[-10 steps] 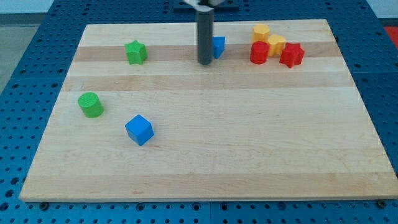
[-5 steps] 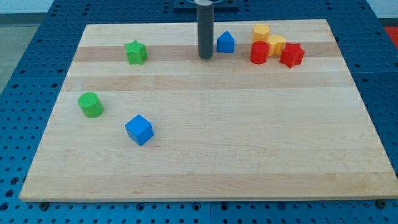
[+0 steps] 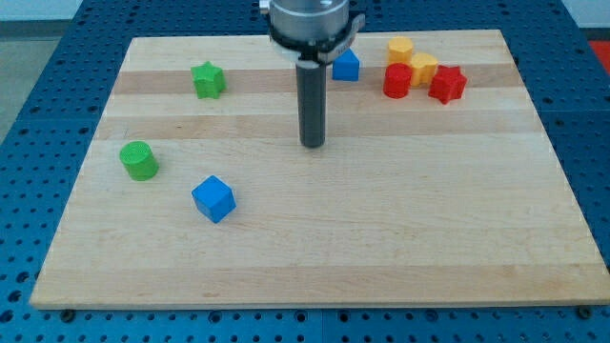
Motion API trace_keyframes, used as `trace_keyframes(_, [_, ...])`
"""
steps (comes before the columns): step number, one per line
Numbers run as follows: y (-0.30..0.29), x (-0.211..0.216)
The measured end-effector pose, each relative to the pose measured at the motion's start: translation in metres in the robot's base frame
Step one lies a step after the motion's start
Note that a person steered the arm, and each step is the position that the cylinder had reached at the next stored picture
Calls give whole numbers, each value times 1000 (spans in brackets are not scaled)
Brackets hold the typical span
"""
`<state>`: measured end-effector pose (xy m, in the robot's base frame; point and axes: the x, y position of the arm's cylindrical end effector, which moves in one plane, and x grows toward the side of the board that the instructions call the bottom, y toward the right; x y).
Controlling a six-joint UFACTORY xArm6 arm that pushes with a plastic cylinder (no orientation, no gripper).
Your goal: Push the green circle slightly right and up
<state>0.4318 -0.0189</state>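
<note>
You've got my tip [image 3: 313, 145] mid-board, well right of the green circle [image 3: 139, 160] at frame left. Blue cube [image 3: 213, 198] sits lower right of it, green star [image 3: 207, 79] upper left. Blue house-shaped block [image 3: 346, 65] is top center; red/yellow blocks [image 3: 419, 74] are clustered upper right.

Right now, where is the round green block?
The green circle sits near the view's left edge of the board, up-left of the blue cube and below the green star. My tip is far to its right.

Rod hangs upright from silver mount at view's top; my tip [image 3: 313, 146] down on board, near view's middle.
</note>
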Motion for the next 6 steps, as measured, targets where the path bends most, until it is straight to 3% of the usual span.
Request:
trace_keyframes(2, [-125,15])
trace_keyframes(3, [-141,39])
trace_keyframes(4, [-210,54])
trace_keyframes(5, [-230,31])
trace_keyframes(6, [-163,20])
